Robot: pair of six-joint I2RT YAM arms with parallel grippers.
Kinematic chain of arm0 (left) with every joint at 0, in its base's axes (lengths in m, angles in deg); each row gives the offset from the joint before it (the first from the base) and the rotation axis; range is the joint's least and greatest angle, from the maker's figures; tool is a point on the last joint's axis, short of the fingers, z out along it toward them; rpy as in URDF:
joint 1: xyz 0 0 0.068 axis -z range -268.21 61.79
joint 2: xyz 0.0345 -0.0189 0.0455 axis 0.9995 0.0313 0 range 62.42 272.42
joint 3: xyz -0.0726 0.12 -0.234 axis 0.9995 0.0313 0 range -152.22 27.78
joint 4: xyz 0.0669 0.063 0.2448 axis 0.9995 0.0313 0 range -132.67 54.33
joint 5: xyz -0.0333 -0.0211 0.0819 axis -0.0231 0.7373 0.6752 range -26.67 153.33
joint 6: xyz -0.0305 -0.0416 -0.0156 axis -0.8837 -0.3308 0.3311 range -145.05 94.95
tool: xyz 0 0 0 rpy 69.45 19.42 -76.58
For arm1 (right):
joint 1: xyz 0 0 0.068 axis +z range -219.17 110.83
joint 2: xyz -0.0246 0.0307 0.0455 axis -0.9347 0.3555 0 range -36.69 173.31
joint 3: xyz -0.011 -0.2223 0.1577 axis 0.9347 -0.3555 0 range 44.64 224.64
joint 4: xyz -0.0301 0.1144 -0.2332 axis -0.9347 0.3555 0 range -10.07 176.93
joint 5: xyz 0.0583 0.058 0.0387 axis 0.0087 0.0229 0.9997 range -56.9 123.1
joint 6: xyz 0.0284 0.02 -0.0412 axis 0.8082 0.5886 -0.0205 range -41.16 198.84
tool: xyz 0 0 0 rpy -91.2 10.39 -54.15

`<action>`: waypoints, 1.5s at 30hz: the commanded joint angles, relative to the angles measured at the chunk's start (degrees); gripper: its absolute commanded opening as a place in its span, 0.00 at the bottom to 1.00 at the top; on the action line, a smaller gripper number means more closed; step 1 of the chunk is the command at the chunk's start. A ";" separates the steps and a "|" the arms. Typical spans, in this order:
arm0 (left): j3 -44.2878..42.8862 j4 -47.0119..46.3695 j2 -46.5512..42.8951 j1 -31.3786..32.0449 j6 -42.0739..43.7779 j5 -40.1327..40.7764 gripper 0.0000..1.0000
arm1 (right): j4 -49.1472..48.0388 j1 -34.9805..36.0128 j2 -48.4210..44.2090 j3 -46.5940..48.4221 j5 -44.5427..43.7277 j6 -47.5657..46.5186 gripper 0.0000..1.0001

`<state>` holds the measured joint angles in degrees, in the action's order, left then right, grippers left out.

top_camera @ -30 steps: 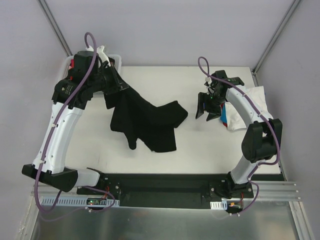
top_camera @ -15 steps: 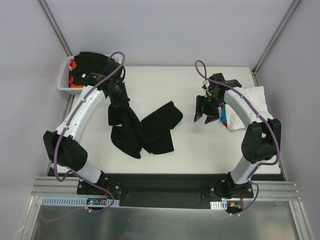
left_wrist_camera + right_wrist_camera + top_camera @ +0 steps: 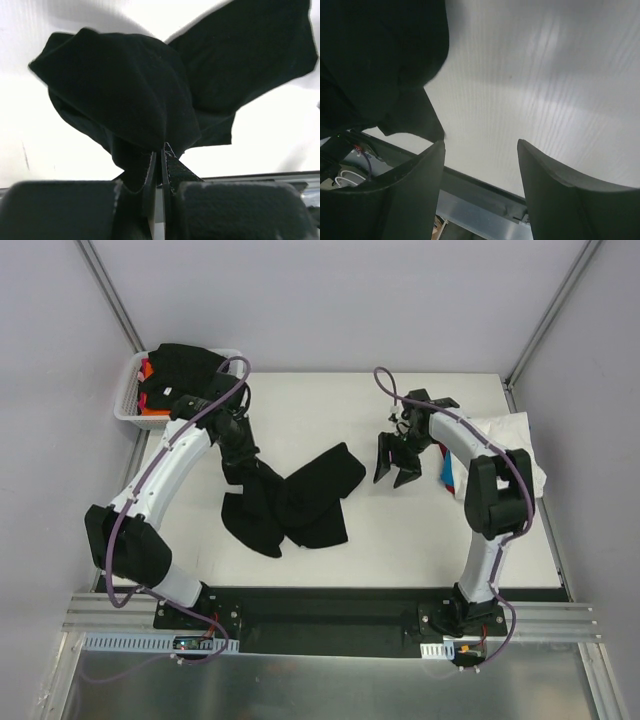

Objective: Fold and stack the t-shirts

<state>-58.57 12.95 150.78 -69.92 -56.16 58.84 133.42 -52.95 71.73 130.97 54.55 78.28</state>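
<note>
A large black t-shirt (image 3: 295, 502) lies crumpled on the white table, left of centre. My left gripper (image 3: 243, 456) is at its upper left corner, shut on a fold of the cloth. In the left wrist view the black t-shirt (image 3: 125, 85) bunches up from between the closed jaws of the left gripper (image 3: 162, 150). My right gripper (image 3: 394, 466) hovers open to the right of the shirt, apart from it. In the right wrist view the right gripper (image 3: 480, 150) holds nothing, and the black t-shirt (image 3: 370, 55) fills the upper left.
A white mesh basket (image 3: 128, 402) stands at the back left corner, with dark cloth (image 3: 185, 360) heaped on it and red and orange cloth inside. White cloth (image 3: 515, 435) with blue and red cloth (image 3: 447, 472) beside it lies at the right edge.
My left arm has come down beside the basket. My right gripper has drifted left toward the shirt.
</note>
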 commanded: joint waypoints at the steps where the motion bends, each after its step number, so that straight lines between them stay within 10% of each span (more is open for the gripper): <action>1: 2.40 1.08 -7.48 -0.35 -3.07 -2.72 0.01 | -1.73 0.38 6.43 6.74 5.00 -0.76 0.64; 9: 9.96 2.12 -20.85 -0.18 -5.18 0.45 0.04 | -3.48 0.47 13.83 15.71 10.71 0.11 0.64; 27: 8.74 5.64 -16.73 -0.18 -5.45 -0.26 0.03 | -8.32 6.09 18.32 18.62 12.56 5.92 0.52; 31: 9.00 5.64 -16.20 -0.18 -4.92 0.10 0.03 | -7.71 6.10 17.00 17.48 10.55 5.39 0.30; 33: 9.09 5.56 -15.94 -0.18 -4.83 0.18 0.03 | -6.65 6.10 15.42 17.13 9.14 5.13 0.01; 45: -1.68 5.46 -9.79 -0.18 -0.62 9.66 0.00 | -0.77 4.69 1.10 22.39 -2.99 7.15 0.01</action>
<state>-50.96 17.58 139.31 -69.92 -60.78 61.18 129.10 -47.24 81.28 148.30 56.78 84.38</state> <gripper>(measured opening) 0.011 0.029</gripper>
